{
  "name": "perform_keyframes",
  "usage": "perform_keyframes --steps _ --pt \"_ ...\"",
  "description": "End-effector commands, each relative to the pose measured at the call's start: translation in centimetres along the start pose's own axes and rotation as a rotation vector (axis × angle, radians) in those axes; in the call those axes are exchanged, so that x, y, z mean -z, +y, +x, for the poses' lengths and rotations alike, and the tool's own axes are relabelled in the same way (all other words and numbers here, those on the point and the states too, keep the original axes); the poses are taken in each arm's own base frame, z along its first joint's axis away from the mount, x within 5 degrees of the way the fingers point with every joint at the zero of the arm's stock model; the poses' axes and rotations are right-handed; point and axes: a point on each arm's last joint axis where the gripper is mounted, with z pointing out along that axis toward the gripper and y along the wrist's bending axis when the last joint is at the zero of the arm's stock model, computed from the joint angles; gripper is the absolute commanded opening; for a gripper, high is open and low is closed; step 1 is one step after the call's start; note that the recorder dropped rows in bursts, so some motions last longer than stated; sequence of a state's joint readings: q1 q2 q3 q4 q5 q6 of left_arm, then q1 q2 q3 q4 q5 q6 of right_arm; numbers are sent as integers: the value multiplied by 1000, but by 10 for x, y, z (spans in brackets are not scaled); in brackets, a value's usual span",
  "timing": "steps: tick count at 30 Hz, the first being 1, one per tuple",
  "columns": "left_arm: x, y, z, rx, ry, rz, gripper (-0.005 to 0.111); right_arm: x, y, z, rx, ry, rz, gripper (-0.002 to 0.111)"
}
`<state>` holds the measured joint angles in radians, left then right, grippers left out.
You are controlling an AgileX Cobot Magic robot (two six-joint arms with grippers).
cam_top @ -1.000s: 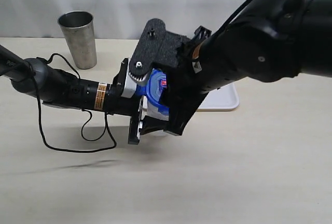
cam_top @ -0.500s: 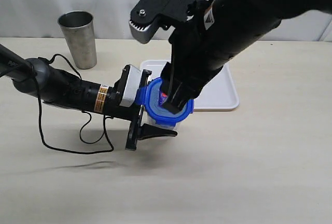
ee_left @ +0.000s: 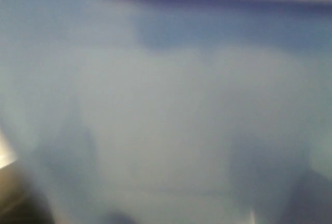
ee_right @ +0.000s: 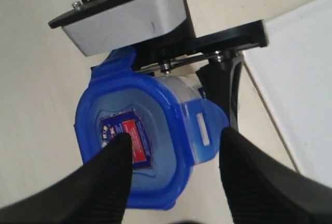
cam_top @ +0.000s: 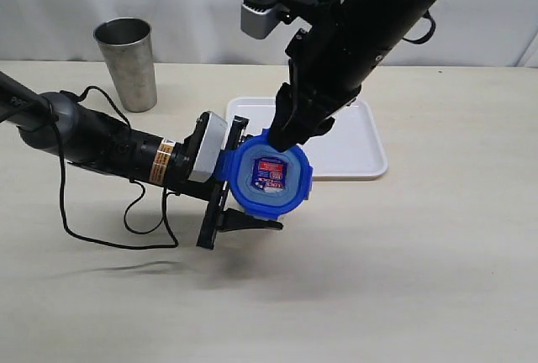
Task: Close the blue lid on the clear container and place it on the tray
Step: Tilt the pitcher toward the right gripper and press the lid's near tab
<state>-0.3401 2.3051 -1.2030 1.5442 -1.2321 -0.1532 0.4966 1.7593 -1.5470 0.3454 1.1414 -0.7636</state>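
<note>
The blue lid with its red-and-white label sits on the mouth of the clear container, which lies on its side above the table. My left gripper is shut on the container, one black finger beside its wall. Most of the container is hidden behind the lid in the exterior view. One lid flap sticks out sideways. My right gripper hangs open just above the lid; in its wrist view part of the lid shows between the fingers. The white tray lies behind. Only a blurred blue-grey surface fills the left wrist view.
A grey steel cup stands at the back left of the table. The left arm's black cable loops over the tabletop in front of it. The tray's corner lies close to the held container.
My right arm has risen and drawn back from the lid, uncovering most of it. The left gripper still holds the container, tilted slightly lower.
</note>
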Motion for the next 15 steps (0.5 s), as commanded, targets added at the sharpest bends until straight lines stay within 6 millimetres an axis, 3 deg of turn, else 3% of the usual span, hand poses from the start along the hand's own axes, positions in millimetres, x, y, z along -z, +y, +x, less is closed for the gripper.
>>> perform_keyframes --steps 1,11,15 --pt "-1 -3 3 -4 31 21 0 -11 -5 0 15 12 -27 49" --pt "-1 -3 3 -4 31 21 0 -44 -11 9 -22 120 -116 48" --pt "-1 -3 3 -4 31 21 0 -53 -13 11 -45 144 -134 39"
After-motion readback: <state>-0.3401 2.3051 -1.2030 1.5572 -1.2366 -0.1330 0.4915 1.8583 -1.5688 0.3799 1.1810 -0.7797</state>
